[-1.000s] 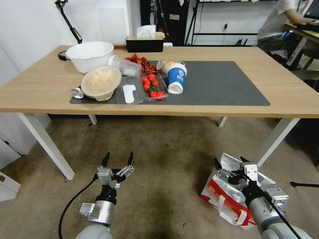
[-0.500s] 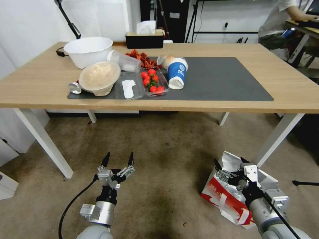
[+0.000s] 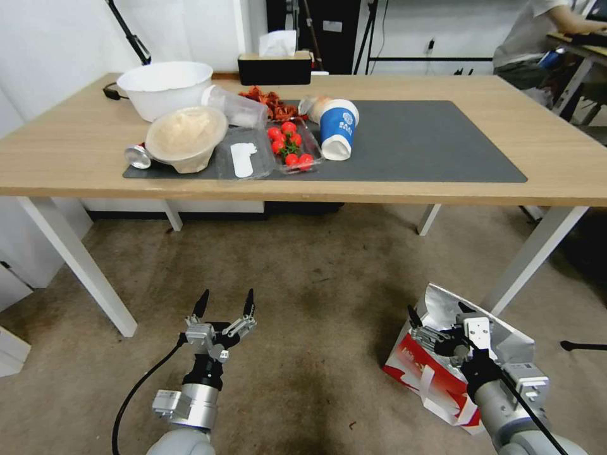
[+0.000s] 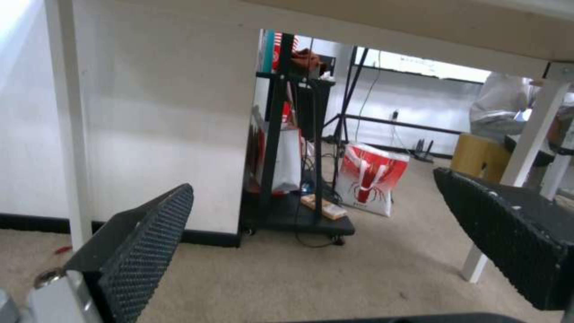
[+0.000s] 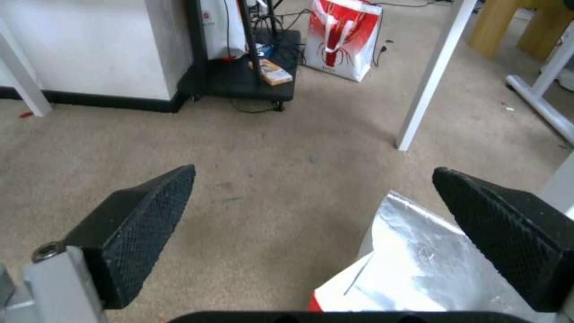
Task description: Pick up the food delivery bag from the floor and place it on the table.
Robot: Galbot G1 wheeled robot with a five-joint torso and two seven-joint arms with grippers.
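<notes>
The food delivery bag (image 3: 411,363) stands on the carpet at the lower right, red and white outside, its silver foil lining (image 5: 419,269) open to view. My right gripper (image 3: 438,311) hangs open just above the bag's open top, with one fingertip (image 5: 478,202) over the foil and nothing held. Over bare carpet at the lower left, my left gripper (image 3: 226,297) is open and empty, well left of the bag. The table (image 3: 76,158) with its dark grey mat (image 3: 430,139) stands ahead and above both grippers.
The mat's left half holds a covered bowl (image 3: 185,136), a tomato tray (image 3: 292,151) and a blue cup (image 3: 335,129). A white table leg (image 3: 531,259) rises just behind the bag. Another red-and-white bag (image 5: 341,38) and a black cart (image 5: 251,76) stand beyond the table.
The whole head view has shifted, so the table sits higher and shows slightly less of its top. Both grippers keep the same open pose. The bag has not been touched.
</notes>
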